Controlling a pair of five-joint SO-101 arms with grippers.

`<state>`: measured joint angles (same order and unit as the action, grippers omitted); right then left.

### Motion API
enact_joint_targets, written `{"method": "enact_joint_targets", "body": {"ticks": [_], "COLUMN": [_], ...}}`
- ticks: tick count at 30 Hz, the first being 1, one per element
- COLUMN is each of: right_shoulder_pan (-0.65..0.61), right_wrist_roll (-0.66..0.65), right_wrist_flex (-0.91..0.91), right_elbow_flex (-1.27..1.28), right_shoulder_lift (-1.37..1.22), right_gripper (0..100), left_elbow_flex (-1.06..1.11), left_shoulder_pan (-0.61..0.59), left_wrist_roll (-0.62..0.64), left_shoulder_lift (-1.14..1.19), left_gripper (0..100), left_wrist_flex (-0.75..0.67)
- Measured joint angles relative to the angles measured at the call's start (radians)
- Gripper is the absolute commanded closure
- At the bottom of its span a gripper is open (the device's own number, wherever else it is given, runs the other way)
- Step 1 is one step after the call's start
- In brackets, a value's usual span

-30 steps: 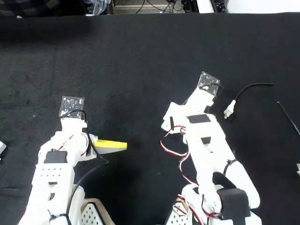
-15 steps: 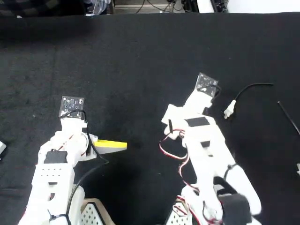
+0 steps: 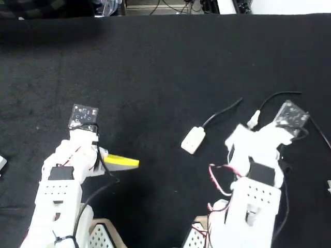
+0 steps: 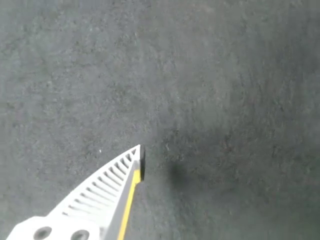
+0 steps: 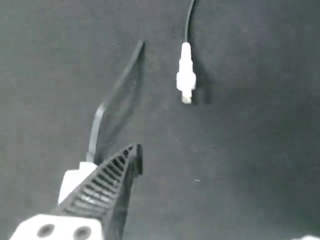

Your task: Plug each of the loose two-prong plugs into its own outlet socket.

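A white outlet socket [image 3: 193, 139] lies on the black mat mid-table, its black cord [image 3: 223, 112] running away to the back right. A white two-prong plug [image 3: 253, 120] lies just right of it, with its own cord [image 3: 279, 94] arcing off to the right. My right arm's wrist [image 3: 269, 139] hangs over the mat right beside the plug. In the right wrist view the right gripper [image 5: 136, 155] is open and empty, the plug [image 5: 185, 75] lies beyond its tip and the socket [image 5: 74, 183] peeks out beside it. My left gripper [image 3: 135, 161] [image 4: 139, 159] is open over bare mat at the front left.
A thin black cable [image 3: 319, 130] crosses the mat at the far right, with a small white object [image 3: 329, 186] at the right edge. Another small white item [image 3: 2, 163] sits at the left edge. The mat's far edge [image 3: 165, 14] borders clutter behind.
The right arm has swung to the right, uncovering the white socket and its cord, and now sits by the plug. The left arm has barely moved.
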<state>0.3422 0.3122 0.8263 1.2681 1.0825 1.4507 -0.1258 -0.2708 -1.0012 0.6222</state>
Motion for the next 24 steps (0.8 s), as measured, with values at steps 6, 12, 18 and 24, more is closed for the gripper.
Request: {"method": "enact_joint_targets", "body": {"ticks": [6, 12, 18, 24], "right_shoulder_pan": [0.011, -0.055, -0.132, -0.137], "right_wrist_roll": [-0.123, -0.227, -0.279, -0.281], "right_wrist_flex": [-0.012, -0.014, -0.015, -0.018], "right_elbow_flex": [0.092, 0.129, 0.143, 0.143], "right_shoulder_lift": [0.046, 0.048, 0.048, 0.048], "right_gripper": [39.0, 39.0, 39.0, 39.0], "left_elbow_flex": [-0.020, -0.186, -0.311, -0.410], "left_shoulder_pan": [-0.098, -0.371, -0.695, -0.964], "left_wrist_roll": [0.003, 0.152, 0.167, 0.035], "left_shoulder_lift": [0.000, 0.000, 0.009, 0.037], "left_gripper": [29, 29, 29, 29], "left_wrist_flex": [0.071, 0.236, 0.341, 0.419]}}
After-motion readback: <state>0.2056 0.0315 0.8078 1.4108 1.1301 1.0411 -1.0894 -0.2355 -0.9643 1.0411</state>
